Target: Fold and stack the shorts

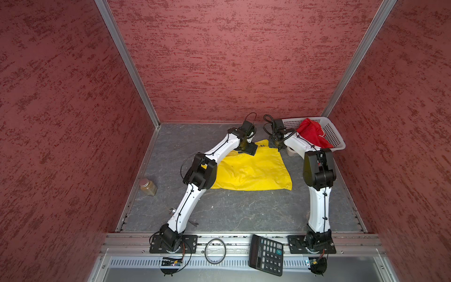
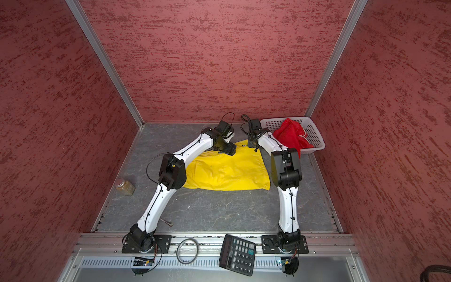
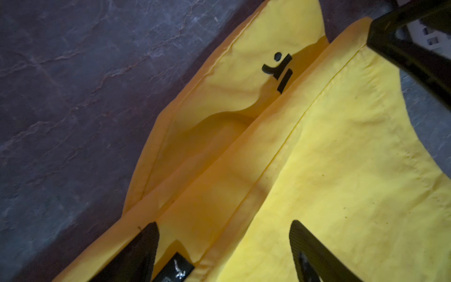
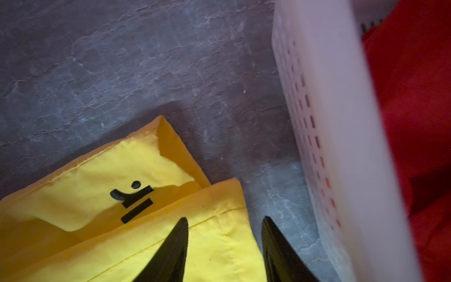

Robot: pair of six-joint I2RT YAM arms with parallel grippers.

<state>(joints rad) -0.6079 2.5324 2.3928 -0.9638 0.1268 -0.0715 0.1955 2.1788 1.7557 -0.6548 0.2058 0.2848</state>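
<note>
The yellow shorts [image 1: 253, 171] [image 2: 227, 171] lie spread flat on the grey table, folded over, with a black logo [image 3: 278, 70] [image 4: 133, 199] near the far edge. My left gripper [image 1: 251, 149] [image 3: 224, 222] hovers open over the far edge of the yellow shorts, close to a small dark label [image 3: 177, 269]. My right gripper [image 1: 274, 145] [image 4: 225, 218] is open at the far right corner of the yellow shorts [image 4: 219, 244], one finger over the cloth and one over bare table. The red shorts [image 1: 312, 134] [image 2: 290, 136] [image 4: 415, 97] sit crumpled in the basket.
A white perforated basket [image 1: 335, 136] [image 4: 329, 122] stands at the back right, close to my right gripper. A small jar [image 1: 148, 187] stands at the left edge. A calculator [image 1: 266, 254] and a ring [image 1: 215, 251] rest on the front rail. Red walls enclose the table.
</note>
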